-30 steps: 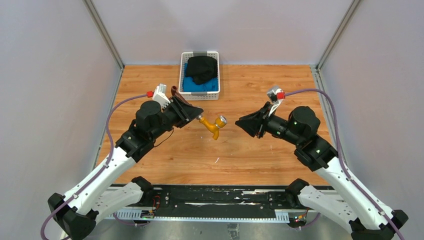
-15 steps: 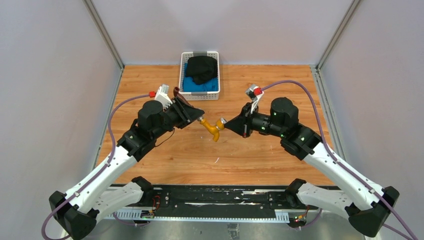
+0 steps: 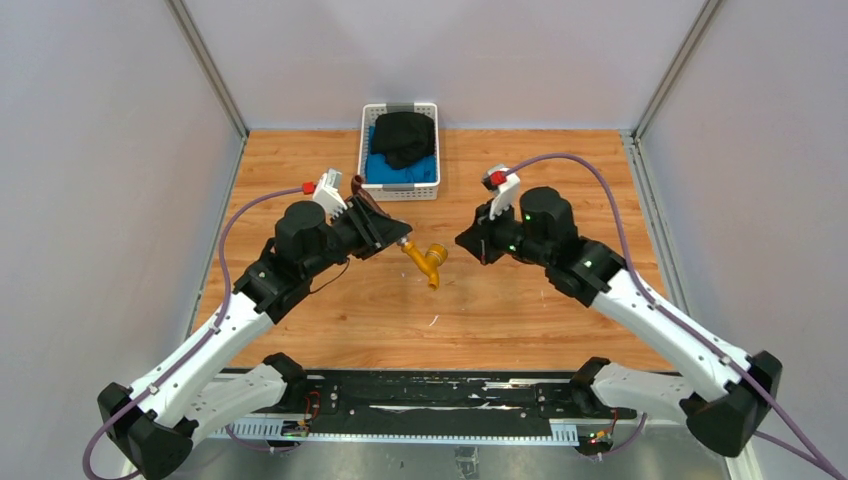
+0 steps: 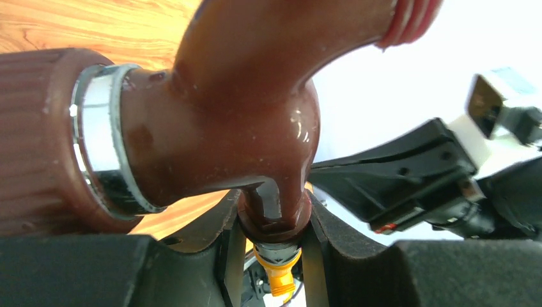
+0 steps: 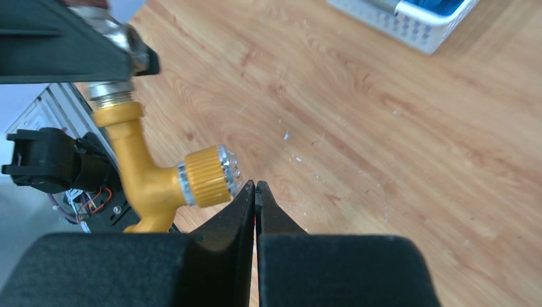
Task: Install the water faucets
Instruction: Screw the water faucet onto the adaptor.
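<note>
My left gripper (image 4: 271, 233) clamps the brown faucet (image 4: 236, 115), with the yellow faucet (image 5: 150, 182) joined at its end above the table (image 5: 358, 128). My right gripper (image 5: 255, 192) is pinched shut, empty, beside the knob (image 5: 206, 176); I judge a nudge could skew the joint.

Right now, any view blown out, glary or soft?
Left wrist: the background right of the brown faucet is blown out white, there is a glare spot on its bend, and it crowds the frame, soft toward the left edge. Right wrist: yellow faucet slightly soft, right gripper in the foreground sharp. Top external: even light, no glare.
</note>
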{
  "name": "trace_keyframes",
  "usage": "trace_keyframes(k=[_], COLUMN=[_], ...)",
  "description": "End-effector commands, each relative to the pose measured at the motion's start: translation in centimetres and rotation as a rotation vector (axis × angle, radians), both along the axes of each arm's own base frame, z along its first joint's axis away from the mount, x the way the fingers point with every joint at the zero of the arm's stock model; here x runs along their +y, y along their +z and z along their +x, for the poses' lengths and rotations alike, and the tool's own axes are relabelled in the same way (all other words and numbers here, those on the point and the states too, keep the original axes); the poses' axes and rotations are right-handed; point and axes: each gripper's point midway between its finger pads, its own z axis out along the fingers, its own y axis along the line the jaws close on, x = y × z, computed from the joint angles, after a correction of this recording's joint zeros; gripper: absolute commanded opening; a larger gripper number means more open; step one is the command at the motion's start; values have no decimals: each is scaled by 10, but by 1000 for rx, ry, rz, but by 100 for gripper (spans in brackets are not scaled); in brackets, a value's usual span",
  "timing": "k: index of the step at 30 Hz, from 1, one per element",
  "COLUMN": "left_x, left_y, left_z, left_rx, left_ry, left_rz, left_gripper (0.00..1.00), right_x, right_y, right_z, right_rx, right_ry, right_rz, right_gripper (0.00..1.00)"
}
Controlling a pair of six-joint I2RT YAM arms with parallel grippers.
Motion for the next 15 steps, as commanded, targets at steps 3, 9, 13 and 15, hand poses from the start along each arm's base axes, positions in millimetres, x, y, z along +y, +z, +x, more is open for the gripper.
trace_keyframes(k=[3,9,13,15], left_x=[-5,-6,-7,-8], left_y=[36,41,43,45], left_z=[-7,-17,-21,-23], left_rx=[-99,-104,-109,-115], left_ry=[-45,-79,-96,-111], left_rz=[-103,-139,-153,-165], left_gripper=[0,0,0,0], right_x=[-27,2,17,26], right_y=[63,67,50,42], right_z=[-21,-43,-39,-40], right_rx=[-267,-143,-55,-34], right_ry=[14,146,155,181], right_rz=[118,253,292,323], right_gripper=[11,25,21,21])
